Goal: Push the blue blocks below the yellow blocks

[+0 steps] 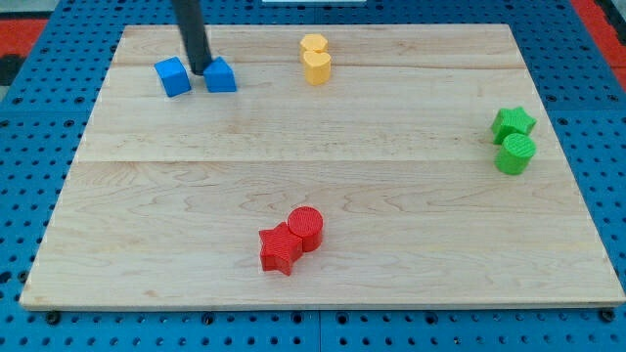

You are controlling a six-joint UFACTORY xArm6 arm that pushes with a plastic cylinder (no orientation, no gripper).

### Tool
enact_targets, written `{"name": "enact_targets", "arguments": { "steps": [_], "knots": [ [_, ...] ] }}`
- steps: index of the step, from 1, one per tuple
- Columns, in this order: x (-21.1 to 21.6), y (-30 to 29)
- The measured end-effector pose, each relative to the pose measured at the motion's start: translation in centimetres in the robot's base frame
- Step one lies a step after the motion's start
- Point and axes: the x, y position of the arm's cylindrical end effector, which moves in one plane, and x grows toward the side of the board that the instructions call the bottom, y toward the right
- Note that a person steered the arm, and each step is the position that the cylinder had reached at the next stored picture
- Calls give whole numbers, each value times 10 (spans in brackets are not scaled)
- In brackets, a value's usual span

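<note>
A pale wood board [323, 176] lies on a blue pegboard. My tip [200, 71] is a bare rod with no fingers to open or close; it sits in the gap between the blue cube [172, 76] on the view's left and the blue wedge [221, 75] on its right, probably to nudge the wedge towards the yellow blocks [315, 58] further right. No writing shows

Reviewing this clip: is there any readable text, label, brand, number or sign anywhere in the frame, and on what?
None. No text, number or logo shows on the wooden board, the blue pegboard around it, the dark rod, or any block: blue blocks, yellow blocks, green blocks, red blocks.
</note>
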Motion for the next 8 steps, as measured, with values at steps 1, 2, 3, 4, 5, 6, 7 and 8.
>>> {"name": "enact_targets", "arguments": {
  "steps": [1,2,3,4,5,6,7,8],
  "knots": [
    [-3,14],
    [-11,-24],
    [36,59],
    [61,110],
    [86,24],
    [19,-117],
    [-1,-172],
    [-30,-150]
  ]
}}
